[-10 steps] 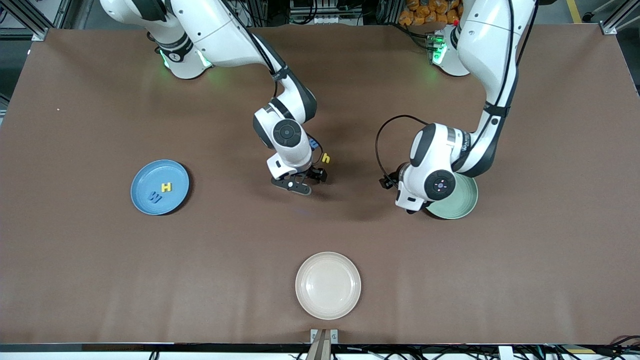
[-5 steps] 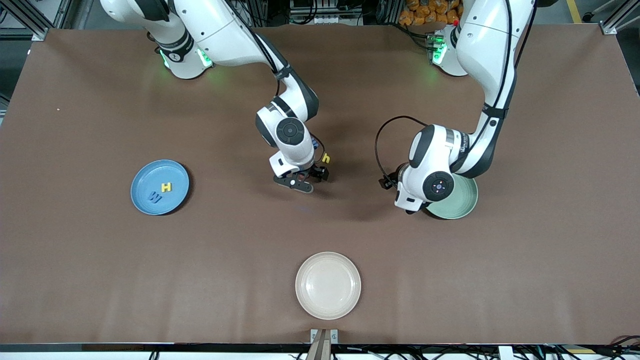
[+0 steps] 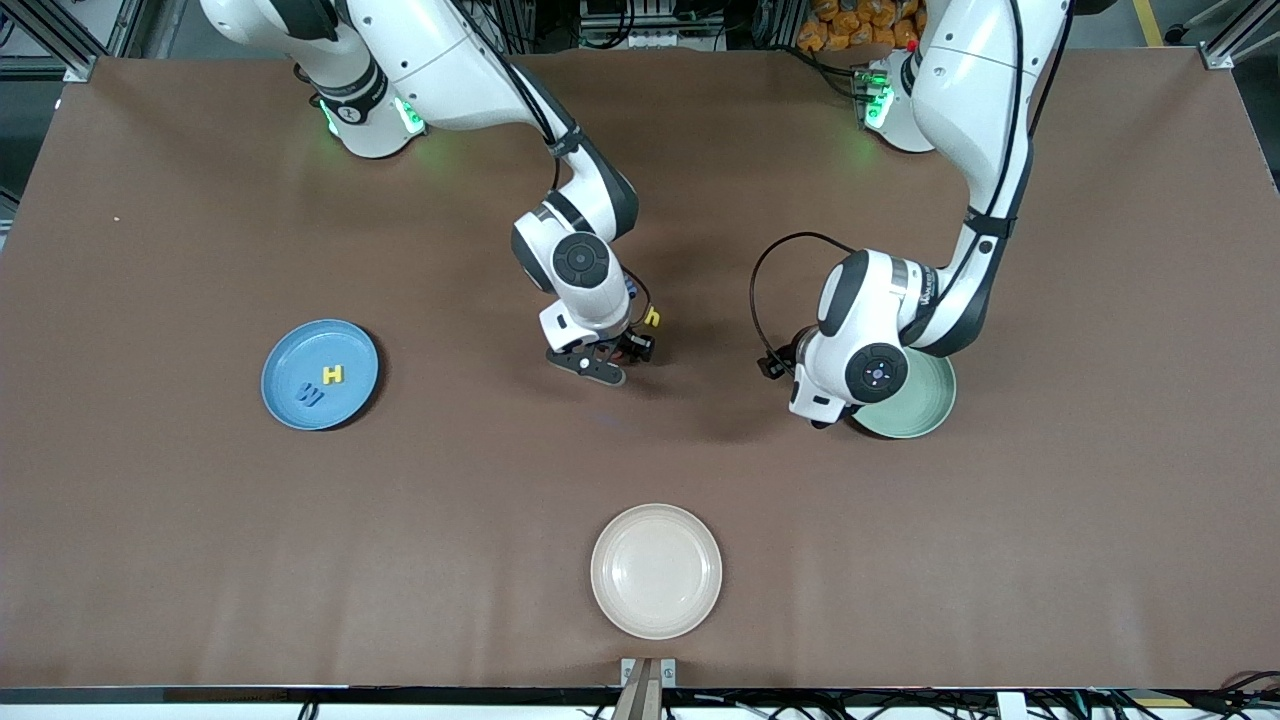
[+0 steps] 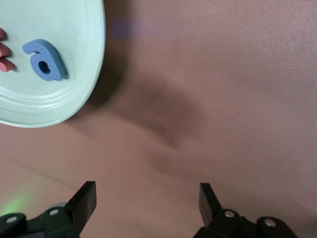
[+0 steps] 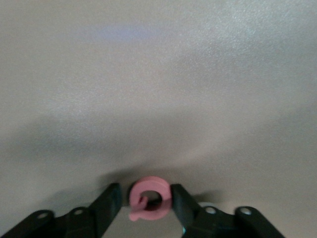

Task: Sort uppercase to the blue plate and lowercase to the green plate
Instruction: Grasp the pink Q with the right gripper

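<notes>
Pink foam Q (image 5: 150, 197) sits between closing fingers, seemingly low over the desk (image 3: 640, 460), in the right hand (image 5: 146, 204), while the left hand (image 4: 147, 201) waits spread wide beside the green plate (image 4: 74, 101).

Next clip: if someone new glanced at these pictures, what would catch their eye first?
Probably the right gripper low over the middle of the brown table, its jaws closing on a small red foam letter Q. Next, the round sky-blue plastic plate toward the right arm's end, holding a yellow foam H and a blue foam M. The left gripper hangs open beside the pale mint-green plate, where a blue foam letter a lies.
</notes>
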Tool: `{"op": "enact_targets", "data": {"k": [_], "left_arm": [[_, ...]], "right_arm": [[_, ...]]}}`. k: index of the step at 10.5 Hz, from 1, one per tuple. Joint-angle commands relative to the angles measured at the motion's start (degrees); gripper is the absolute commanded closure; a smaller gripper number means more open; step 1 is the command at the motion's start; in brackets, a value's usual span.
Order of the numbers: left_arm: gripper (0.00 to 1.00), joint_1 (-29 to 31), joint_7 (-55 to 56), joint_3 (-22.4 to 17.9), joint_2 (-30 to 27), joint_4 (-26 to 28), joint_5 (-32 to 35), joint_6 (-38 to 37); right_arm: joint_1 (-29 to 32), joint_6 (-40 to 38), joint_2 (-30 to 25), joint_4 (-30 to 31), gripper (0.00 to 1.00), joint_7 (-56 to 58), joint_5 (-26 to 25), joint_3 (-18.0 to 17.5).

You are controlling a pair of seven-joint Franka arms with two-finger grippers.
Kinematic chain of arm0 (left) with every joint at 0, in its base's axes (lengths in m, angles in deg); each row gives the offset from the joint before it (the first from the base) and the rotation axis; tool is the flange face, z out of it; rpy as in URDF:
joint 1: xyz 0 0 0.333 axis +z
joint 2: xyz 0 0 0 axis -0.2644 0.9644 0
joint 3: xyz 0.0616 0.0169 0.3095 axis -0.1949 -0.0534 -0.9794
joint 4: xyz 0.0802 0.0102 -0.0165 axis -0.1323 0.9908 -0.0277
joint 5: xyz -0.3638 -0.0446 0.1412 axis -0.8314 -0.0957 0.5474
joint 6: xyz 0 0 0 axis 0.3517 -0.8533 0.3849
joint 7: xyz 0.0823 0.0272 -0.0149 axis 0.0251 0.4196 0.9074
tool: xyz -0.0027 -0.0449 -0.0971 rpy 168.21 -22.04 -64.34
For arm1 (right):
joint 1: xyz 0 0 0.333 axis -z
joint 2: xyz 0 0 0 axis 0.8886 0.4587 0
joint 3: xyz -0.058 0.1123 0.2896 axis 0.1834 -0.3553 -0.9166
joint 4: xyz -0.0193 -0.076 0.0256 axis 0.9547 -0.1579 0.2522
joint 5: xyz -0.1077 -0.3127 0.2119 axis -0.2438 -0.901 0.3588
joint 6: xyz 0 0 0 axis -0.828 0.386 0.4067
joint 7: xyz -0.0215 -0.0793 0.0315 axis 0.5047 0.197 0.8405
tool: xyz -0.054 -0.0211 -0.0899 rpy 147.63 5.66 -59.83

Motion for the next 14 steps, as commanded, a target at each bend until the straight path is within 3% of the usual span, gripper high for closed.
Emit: {"op": "enact_targets", "data": {"k": [1, 5, 9, 11, 14], "left_arm": [[0.08, 0.08, 0.81, 0.07, 0.82, -0.93, -0.66, 0.27], [0.08, 0.08, 0.9, 0.07, 0.73, -1.01, -0.75, 0.35], [0.08, 0.08, 5.11, 1.9, 0.64, -1.1, -2.14, 6.39], [0.08, -0.27, 7.91, 2.8, 0.82, -1.1, -2.59, 7.21], [0.09, -5.17, 17.74, 4.29, 3.0, -3.1, -3.12, 8.08]], "right_arm": [[-0.68, 0.98, -0.08, 1.45, 1.0, -0.91, 0.95, 0.37], [0.98, 0.37, -2.62, 1.63, 1.0, 0.32, 0.87, 0.55], [11.24, -8.83, -7.28, 1.45, 1.0, 10.93, 0.17, 1.16], [16.43, -13.49, -8.51, 1.72, 1.0, 19.35, -0.36, 4.05], [20.57, -17.11, -8.6, 1.72, 1.0, 27.98, -0.54, 11.43]]}}
